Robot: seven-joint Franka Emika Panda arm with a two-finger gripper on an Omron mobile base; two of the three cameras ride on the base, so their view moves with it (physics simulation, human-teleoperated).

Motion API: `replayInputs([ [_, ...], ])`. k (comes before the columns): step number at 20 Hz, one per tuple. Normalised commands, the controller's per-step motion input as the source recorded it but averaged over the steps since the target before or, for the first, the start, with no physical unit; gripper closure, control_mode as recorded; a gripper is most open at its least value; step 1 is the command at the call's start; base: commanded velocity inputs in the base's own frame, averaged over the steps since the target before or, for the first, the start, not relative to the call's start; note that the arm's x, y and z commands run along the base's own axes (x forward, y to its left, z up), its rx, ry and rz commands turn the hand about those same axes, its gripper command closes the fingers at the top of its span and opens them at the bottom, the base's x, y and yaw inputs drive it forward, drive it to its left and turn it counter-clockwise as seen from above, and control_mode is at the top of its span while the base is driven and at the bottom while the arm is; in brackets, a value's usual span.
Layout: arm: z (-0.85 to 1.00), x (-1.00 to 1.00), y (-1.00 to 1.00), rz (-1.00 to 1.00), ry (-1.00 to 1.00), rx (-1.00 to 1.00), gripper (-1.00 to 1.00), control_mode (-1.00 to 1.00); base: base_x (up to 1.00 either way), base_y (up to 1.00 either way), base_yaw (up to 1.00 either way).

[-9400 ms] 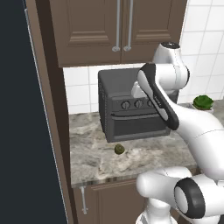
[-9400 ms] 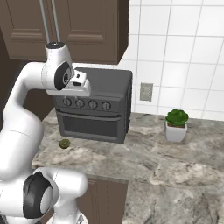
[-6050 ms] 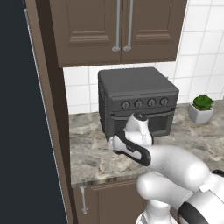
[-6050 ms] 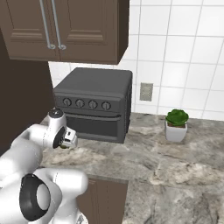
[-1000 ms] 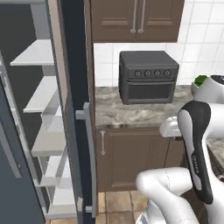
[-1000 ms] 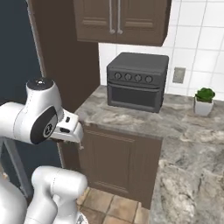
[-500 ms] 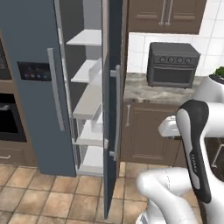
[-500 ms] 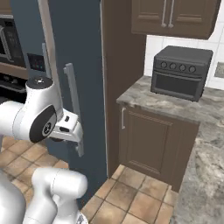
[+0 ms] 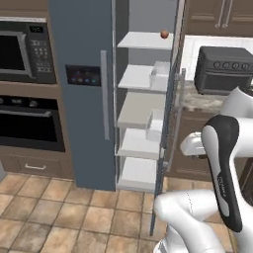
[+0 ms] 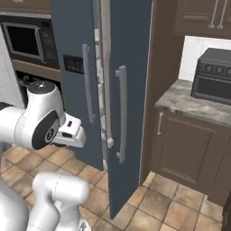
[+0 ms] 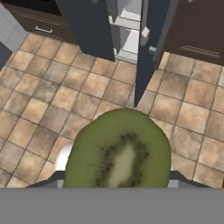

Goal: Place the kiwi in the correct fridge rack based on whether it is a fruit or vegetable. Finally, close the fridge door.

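Note:
The kiwi [image 11: 118,153] shows its green cut face large in the hand view, held in my gripper [image 11: 117,180], which is shut on it; the fruit hides the fingertips. Beyond it lies the tiled floor, and past that the fridge. The slate-blue fridge door [image 10: 131,103] stands wide open with its pale bar handle [image 10: 121,113] facing the right base view, and appears edge-on [image 9: 167,123] in the left base view. Inside are white fridge racks [image 9: 141,79], stacked one above another. My hand [image 10: 71,131] hangs low, well short of the fridge.
An orange-red fruit [image 9: 164,34] sits on the top rack. White boxes [image 9: 160,69] are fixed to the inside of the open door. The other door, with a dark display [image 9: 83,75], is shut. A microwave [image 9: 22,52] and oven [image 9: 29,123] stand left, a toaster oven [image 9: 225,69] right.
The whole picture has shifted: the base has pulled back from the counter and swung toward the fridge, which now sits mid-view. The kiwi, earlier on the counter, is now in my gripper.

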Motion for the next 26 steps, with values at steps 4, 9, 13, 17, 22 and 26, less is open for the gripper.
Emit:
replayInputs([
  [4, 0.00, 0.00, 0.00, 0.00, 0.00, 0.00, 1.00, 1.00, 0.34, 0.97, 0.05],
  [9, 0.00, 0.00, 0.00, 0.00, 0.00, 0.00, 1.00, 1.00, 0.50, 0.54, 0.00],
  [13, 0.00, 0.00, 0.00, 0.00, 0.00, 0.00, 1.00, 1.00, 0.57, 0.03, -0.13],
  [17, 0.00, 0.00, 0.00, 0.00, 0.00, 0.00, 1.00, 1.00, 0.69, 0.00, -0.19],
  [22, 0.00, 0.00, 0.00, 0.00, 0.00, 0.00, 1.00, 1.00, 0.69, 0.12, -0.19],
  [26, 0.00, 0.00, 0.00, 0.00, 0.00, 0.00, 1.00, 1.00, 0.49, 0.52, -0.18],
])
